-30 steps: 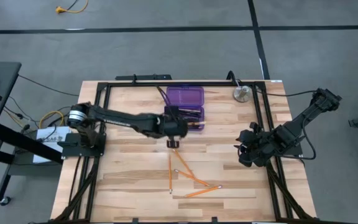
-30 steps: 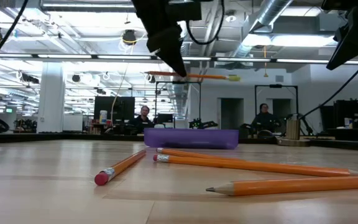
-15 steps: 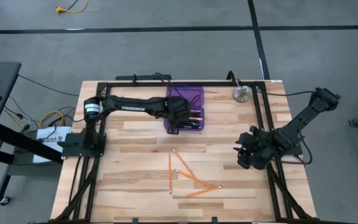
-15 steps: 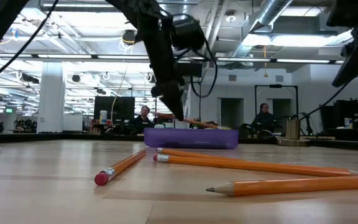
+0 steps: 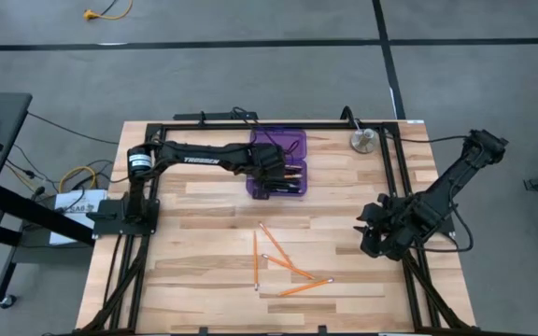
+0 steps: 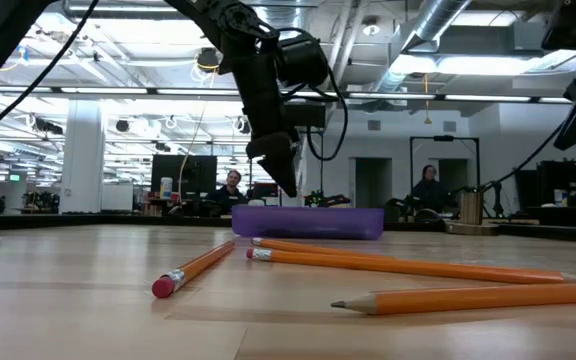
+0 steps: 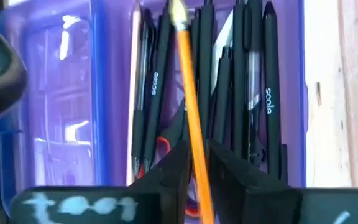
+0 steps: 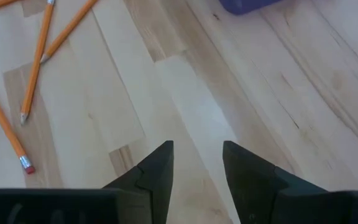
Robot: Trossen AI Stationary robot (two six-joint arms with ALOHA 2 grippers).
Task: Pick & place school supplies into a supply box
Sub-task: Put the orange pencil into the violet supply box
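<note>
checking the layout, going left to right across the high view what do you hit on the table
left gripper over the purple supply box → orange pencils lying loose on the table → silver metal disc → right gripper, empty above the wood.

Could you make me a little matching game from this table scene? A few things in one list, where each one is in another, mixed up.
Things:
1. silver metal disc
2. black pens
3. loose orange pencils
4. right gripper

Places:
A. inside the purple supply box
B. scattered on the bare wood near the table's front
C. at the table's far right corner
D. over the table's right side, holding nothing

Pairs: 1-C, 2-A, 3-B, 4-D
</note>
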